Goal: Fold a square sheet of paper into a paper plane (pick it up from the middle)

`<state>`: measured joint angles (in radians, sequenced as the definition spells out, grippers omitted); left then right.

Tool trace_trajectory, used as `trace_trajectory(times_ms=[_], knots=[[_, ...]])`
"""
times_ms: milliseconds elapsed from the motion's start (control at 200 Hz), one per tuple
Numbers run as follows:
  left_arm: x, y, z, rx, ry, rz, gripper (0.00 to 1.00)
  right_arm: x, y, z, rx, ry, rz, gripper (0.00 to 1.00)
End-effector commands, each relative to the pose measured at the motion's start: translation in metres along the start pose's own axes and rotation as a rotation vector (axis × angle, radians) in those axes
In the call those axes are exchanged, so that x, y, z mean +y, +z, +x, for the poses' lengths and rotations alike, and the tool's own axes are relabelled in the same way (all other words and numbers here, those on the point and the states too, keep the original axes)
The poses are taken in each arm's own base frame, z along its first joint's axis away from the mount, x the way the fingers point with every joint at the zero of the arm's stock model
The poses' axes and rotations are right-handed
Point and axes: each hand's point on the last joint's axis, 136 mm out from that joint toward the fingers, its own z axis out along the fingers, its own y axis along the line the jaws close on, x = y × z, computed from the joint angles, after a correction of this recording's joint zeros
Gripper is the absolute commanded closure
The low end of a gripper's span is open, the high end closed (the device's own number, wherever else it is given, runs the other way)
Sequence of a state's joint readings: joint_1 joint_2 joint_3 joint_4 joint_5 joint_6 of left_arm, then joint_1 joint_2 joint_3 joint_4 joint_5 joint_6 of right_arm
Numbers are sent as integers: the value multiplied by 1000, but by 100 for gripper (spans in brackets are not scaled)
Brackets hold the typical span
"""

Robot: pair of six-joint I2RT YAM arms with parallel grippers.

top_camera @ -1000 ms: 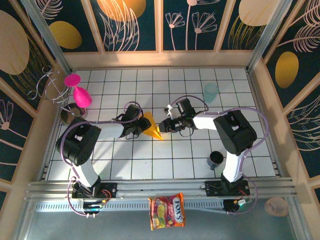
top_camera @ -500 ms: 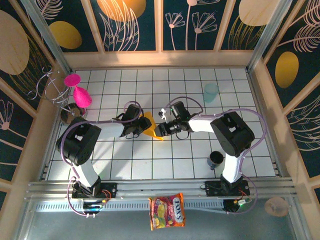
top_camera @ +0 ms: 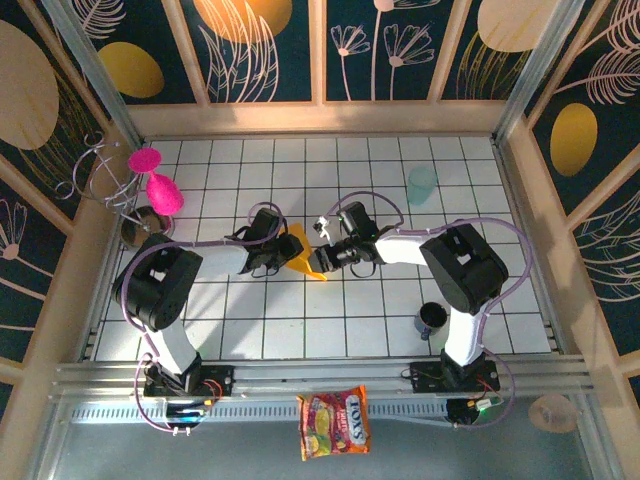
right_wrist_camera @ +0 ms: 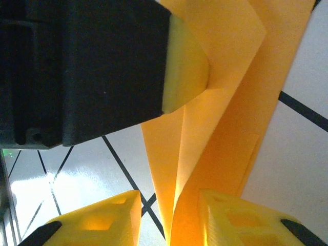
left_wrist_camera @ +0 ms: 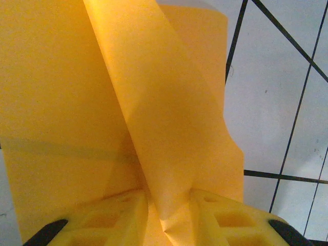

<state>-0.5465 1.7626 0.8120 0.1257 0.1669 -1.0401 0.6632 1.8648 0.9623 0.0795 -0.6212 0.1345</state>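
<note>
Evidently the left gripper (left_wrist_camera: pixel 169 218) straddles the sheet of paper (left_wrist_camera: pixel 164 118) at its folded ridge, with it lying partly folded over ahead of its fingers; the right gripper (right_wrist_camera: pixel 169 220) straddles the opposite end, jaws parted, probably poised to crease it.

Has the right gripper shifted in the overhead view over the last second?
Yes. The right gripper has slid left, away from the teal cup and further onto the folded orange paper.
</note>
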Motion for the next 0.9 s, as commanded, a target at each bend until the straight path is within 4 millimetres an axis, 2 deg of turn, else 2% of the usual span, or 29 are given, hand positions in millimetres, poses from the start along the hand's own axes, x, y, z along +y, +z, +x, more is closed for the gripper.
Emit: trace_trajectory(times_ms=[0,190,696,801,896], knots=[[60,8,19,53,-31,-217,69,3,6,2,3,-54,-8,65],[62,8,20,52,-31,-225,68,-3,10,7,14,-52,11,66],[60,5,17,42,-28,-225,68,-8,11,14,23,-38,-12,82],[52,1,12,25,-20,-204,68,-6,9,15,26,-24,-43,87],[34,-7,3,-6,-7,-152,68,-6,9,19,37,-6,-64,91]])
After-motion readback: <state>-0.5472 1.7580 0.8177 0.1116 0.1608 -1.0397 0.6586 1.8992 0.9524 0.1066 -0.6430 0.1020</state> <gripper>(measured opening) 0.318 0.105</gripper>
